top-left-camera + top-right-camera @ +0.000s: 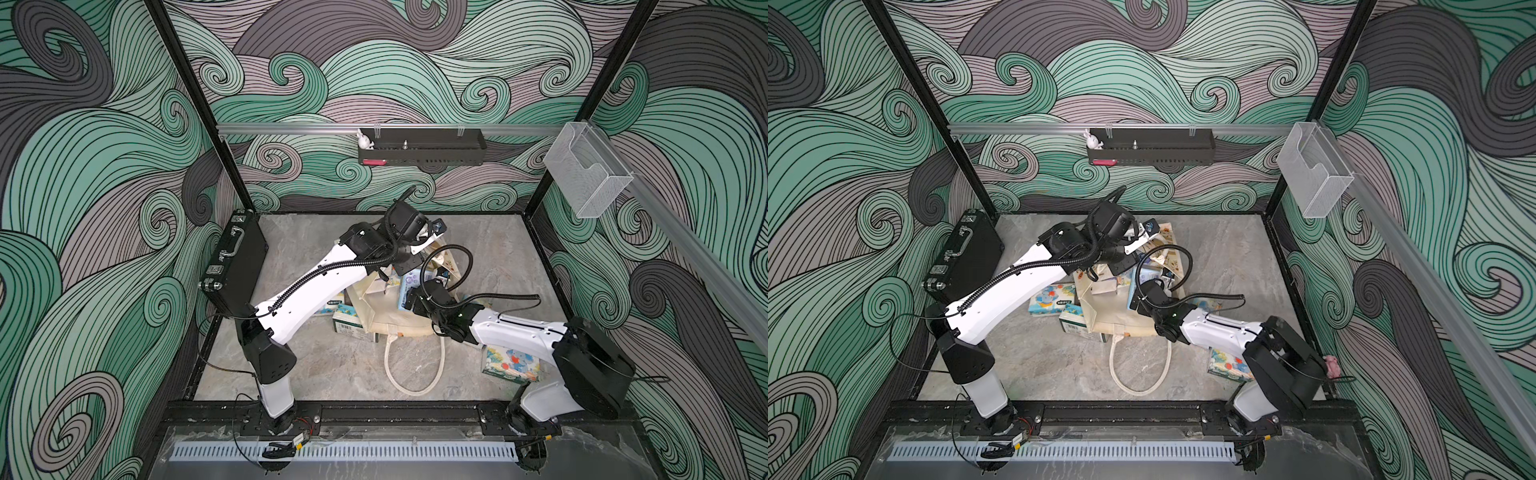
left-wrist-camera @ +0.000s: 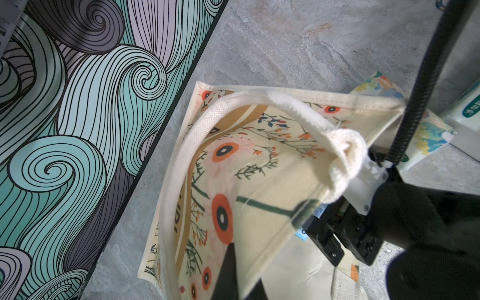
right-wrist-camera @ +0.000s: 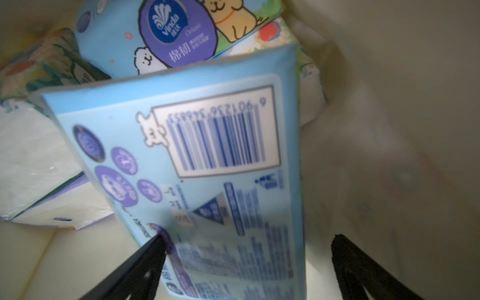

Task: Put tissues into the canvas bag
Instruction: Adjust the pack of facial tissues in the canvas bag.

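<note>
Left gripper (image 2: 241, 268): clenched on the cloth of the canvas bag (image 1: 390, 316) at its far edge, holding the mouth open.
Right gripper (image 3: 249, 237): released, jaws wide, inside the bag; a light blue pack (image 3: 207, 155) touches one finger and is clear of the other.
Tissues in bag: I count at least four packs.
Tissues on table (image 1: 332, 374): at least four; a cartoon pack (image 1: 1052, 299) and a green pack (image 1: 1073, 324) just left of the bag, and two floral packs to the right.
Handles: two; one loop (image 1: 415, 392) lies flat, near side.

One canvas bag (image 1: 1113, 311), one briefcase (image 1: 963, 257); six-plus tissues (image 1: 1052, 300)
</note>
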You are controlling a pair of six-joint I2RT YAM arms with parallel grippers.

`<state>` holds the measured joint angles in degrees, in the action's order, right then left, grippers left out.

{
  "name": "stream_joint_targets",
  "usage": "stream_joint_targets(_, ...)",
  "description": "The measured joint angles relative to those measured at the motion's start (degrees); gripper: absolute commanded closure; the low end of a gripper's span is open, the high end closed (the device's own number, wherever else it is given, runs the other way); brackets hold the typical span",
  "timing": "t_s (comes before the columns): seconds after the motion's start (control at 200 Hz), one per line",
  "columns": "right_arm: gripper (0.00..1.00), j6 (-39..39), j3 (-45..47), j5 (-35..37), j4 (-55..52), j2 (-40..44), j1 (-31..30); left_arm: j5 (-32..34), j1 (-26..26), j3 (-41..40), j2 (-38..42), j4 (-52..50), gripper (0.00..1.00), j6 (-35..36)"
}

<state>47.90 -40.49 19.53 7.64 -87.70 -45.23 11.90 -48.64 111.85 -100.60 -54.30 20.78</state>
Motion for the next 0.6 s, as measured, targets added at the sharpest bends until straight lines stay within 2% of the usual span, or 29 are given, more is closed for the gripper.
stream_joint_targets(0.08,0.01,-3.2,3.0,-4.9,9.3,-3.7,2.0,-0.9,0.0,-0.8,0.3,0.0,1.00,-0.3)
stream_joint_targets(0.24,0.05,-8.3,2.5,-12.3,19.9,-9.0,5.6,-2.1,0.3,-2.7,0.5,0.2,1.00,-0.9)
stream_joint_targets(0.33,0.12,-10.8,2.1,-15.2,22.8,-10.3,6.3,-2.1,0.6,-3.0,0.5,0.2,1.00,-1.0)
stream_joint_targets(0.395,0.26,-12.1,2.1,-16.7,24.0,-10.4,6.3,-2.0,0.8,-3.0,0.6,0.1,1.00,-1.1)
stream_joint_targets(0.6,0.45,-14.7,3.7,-20.9,24.4,-4.9,6.3,-1.5,0.8,-3.2,0.8,0.0,1.00,-1.0)
